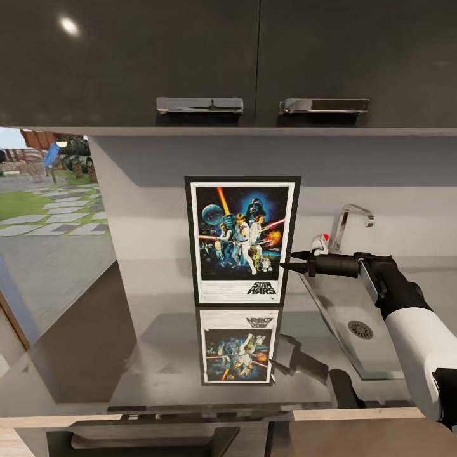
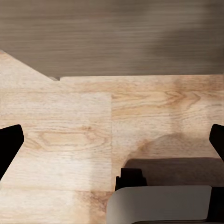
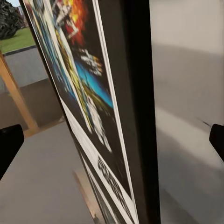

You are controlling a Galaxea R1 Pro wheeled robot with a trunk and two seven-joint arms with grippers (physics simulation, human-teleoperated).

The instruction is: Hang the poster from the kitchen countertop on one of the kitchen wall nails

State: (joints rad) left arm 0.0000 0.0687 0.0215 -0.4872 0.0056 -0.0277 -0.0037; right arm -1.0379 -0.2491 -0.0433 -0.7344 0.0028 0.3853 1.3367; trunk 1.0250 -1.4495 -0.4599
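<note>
- The poster (image 1: 242, 240), one in all, stands upright on the kitchen countertop (image 1: 158, 343) against the grey wall (image 1: 381, 203), below two dark upper cabinet doors (image 1: 190, 57) that each carry one chrome handle (image 1: 199, 105).
- The glossy worktop mirrors the poster upside down directly in front of its foot.
- From the head camera the right gripper (image 1: 287, 261) reaches sideways to the poster's right edge, about two thirds of the way down; its dark fingertips (image 1: 296, 256) sit at the black frame, one a little above the other, spread rather than pinching.
- The right wrist camera adds what the head camera cannot: the poster (image 3: 100, 121) seen edge-on and close, its black frame running between the two fingertips (image 3: 9, 144), which stand wide apart at either border with nothing squeezed between them.
- To the right of the poster, one steel sink (image 1: 381, 330) is set into the worktop; it holds nothing but its round drain (image 1: 360, 329).
- One chrome tap (image 1: 350, 219) rises behind the sink, and a small white and red object (image 1: 320, 244) sits just beside the tap's base.
- The left wrist camera looks down on pale wood flooring (image 2: 93, 130) instead; the left gripper (image 2: 112, 140) shows two dark fingertips (image 2: 8, 145) far apart, holding nothing.
- Left of the poster, an opening shows a lawn with stepping stones (image 1: 44, 212).
</note>
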